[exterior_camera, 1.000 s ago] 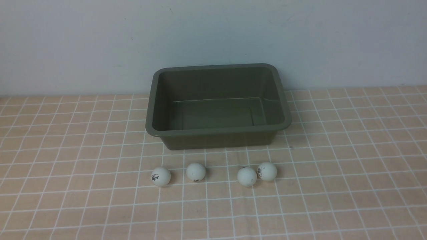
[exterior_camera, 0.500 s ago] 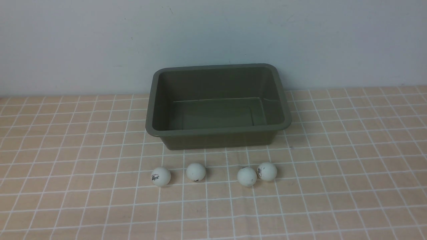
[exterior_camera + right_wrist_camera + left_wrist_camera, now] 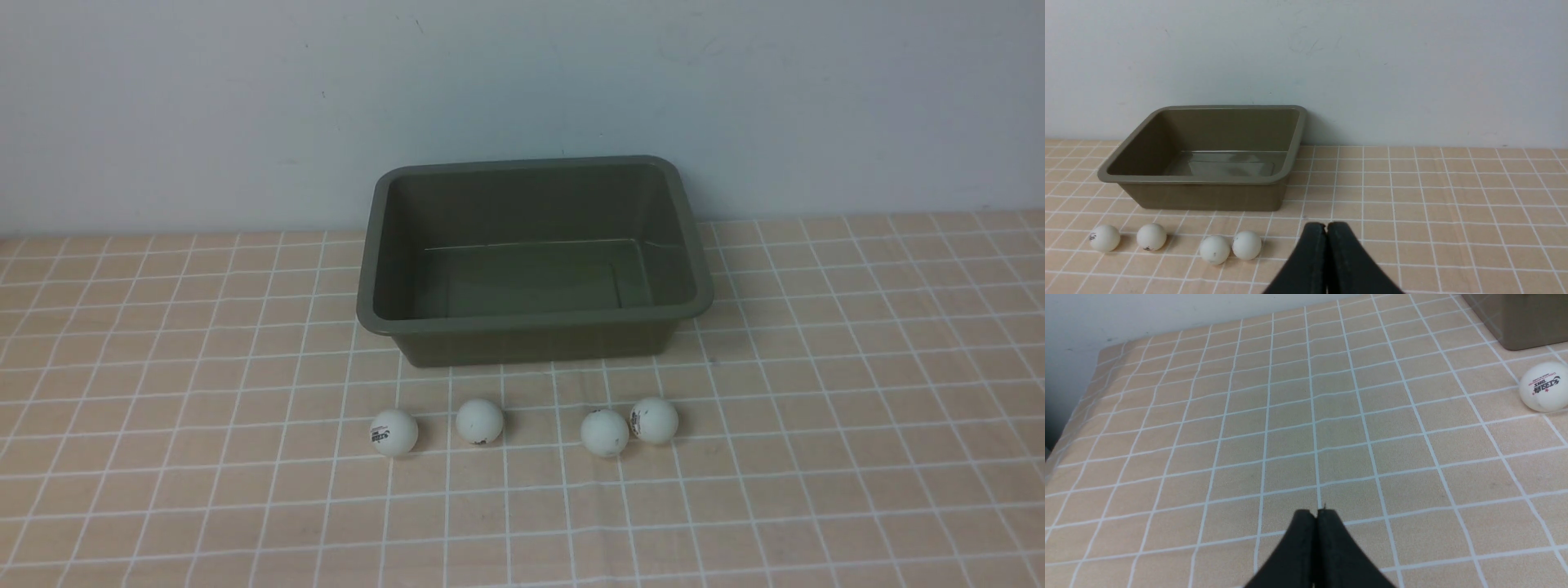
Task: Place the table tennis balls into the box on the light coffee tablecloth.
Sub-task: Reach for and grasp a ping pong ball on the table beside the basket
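Both end effectors are clenched on nothing: the left end effector has its black fingers pressed together over bare cloth, and the right end effector is likewise closed, hanging short of the balls. Neither shows in my front view. Working down in size, the light coffee tablecloth covers the whole worktop. The box sits on it toward the back wall, upright, with nothing inside. All four table tennis balls lie on the cloth in a loose row just in front of the box's near wall. The leftmost ball and the second ball each sit clear of the others, while the third ball and the rightmost ball look to be touching. I judge the step in hand to be a first reach. I would open the jaws fully before descending and start with an isolated ball, not the touching pair. I would come straight down centred on it and close gently, since these light spheres will likely roll from any sideways nudge.
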You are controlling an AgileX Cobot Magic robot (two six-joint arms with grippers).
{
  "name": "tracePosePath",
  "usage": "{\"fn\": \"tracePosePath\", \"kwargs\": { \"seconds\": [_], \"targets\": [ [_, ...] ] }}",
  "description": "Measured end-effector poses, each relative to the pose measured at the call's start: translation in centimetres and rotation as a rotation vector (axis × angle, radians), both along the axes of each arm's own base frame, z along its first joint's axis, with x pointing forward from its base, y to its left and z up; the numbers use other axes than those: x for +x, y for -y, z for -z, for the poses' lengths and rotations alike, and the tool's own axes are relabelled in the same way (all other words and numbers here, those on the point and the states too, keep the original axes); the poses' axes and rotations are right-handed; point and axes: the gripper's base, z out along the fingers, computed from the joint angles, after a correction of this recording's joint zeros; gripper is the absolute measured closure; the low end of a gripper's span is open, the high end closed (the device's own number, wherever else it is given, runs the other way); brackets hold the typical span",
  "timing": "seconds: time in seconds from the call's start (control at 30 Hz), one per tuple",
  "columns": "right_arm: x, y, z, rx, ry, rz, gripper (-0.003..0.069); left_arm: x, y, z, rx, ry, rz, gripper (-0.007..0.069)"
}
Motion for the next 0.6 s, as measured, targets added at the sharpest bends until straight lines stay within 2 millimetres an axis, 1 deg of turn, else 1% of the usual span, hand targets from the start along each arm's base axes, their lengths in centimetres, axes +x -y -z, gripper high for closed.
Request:
{"fn": "tracePosePath", "kwargs": {
  "seconds": [0.4, 0.47, 0.6],
  "targets": [
    [-0.1, -0.8, -0.3, 0.086, 0.008, -0.072, 0.0677, 0.1, -0.1, -0.1, 0.023, 0.026, -0.002, 0.0693],
    [-0.2, -0.9, -0.3, 0.092, 0.006, -0.079, 0.0677, 0.2, 0.0, -0.3, -0.023, 0.059, -0.005, 0.0693],
    [-0.2, -1.0, -0.1, 0.097, -0.014, -0.091, 0.0677, 0.5, 0.4, -1.4, -0.282, 0.203, -0.030, 0.0693]
  ]
}}
